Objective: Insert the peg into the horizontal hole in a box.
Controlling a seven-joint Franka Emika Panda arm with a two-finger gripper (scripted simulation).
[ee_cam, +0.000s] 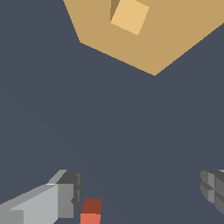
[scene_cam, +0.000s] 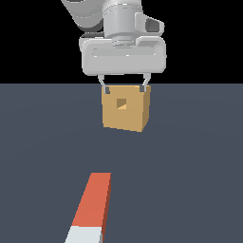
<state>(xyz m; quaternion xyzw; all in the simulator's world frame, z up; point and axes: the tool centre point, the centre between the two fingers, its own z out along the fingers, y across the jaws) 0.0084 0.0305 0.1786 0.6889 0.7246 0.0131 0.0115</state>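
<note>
The tan box [scene_cam: 124, 110] stands on the grey floor in the middle of the exterior view, its small square hole [scene_cam: 122, 104] facing the camera. My gripper [scene_cam: 125, 88] hangs high in front of the box's top edge, open, with nothing between its fingers. The peg [scene_cam: 93, 201] lies on the floor well nearer the camera, orange-red with its white end at the frame's lower edge. In the wrist view the box [ee_cam: 175, 39] and its hole [ee_cam: 129, 15] fill one edge. Just the peg's orange-red tip [ee_cam: 90, 212] shows beside one fingertip [ee_cam: 65, 197].
A flat dark grey floor [scene_cam: 190, 166] spreads all around the box and the peg. Behind it the background is black. The arm's grey-white wrist [scene_cam: 123, 47] sits above the box.
</note>
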